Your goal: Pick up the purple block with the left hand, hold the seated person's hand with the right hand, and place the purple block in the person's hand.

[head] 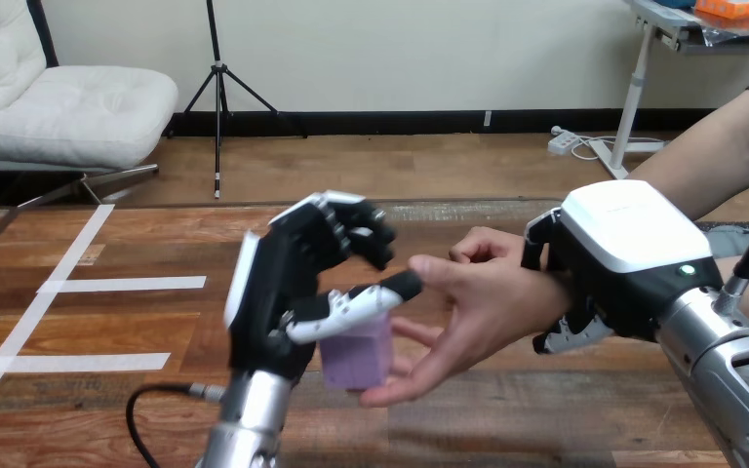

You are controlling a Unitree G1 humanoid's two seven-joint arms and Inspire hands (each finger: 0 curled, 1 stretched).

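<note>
— Purple block: where was it logged?
— It was logged above the wooden table, near the middle of the head view, clear of the tabletop. It was seen against the palm side of the left hand, upright, with its upper part hidden behind the thumb.
— How was the left hand noted?
— It was noted as not closed on the block: the thumb was laid across the block's top edge, and the fingers were curled inward above it. The silver forearm was seen coming up from the bottom edge.
— Was contact with the person's hand recorded?
— Yes. The person's hand was held open, palm turned toward the block, fingers spread to the left. Its lower fingertips were seen touching the block's lower right corner, and an upper finger was seen touching the tip of the robot thumb.
— And the right hand?
— It was recorded at the person's wrist, its white back shell facing up. Its fingers were curled over the top of the wrist and others were seen beneath it, so the wrist was taken as gripped.
</note>
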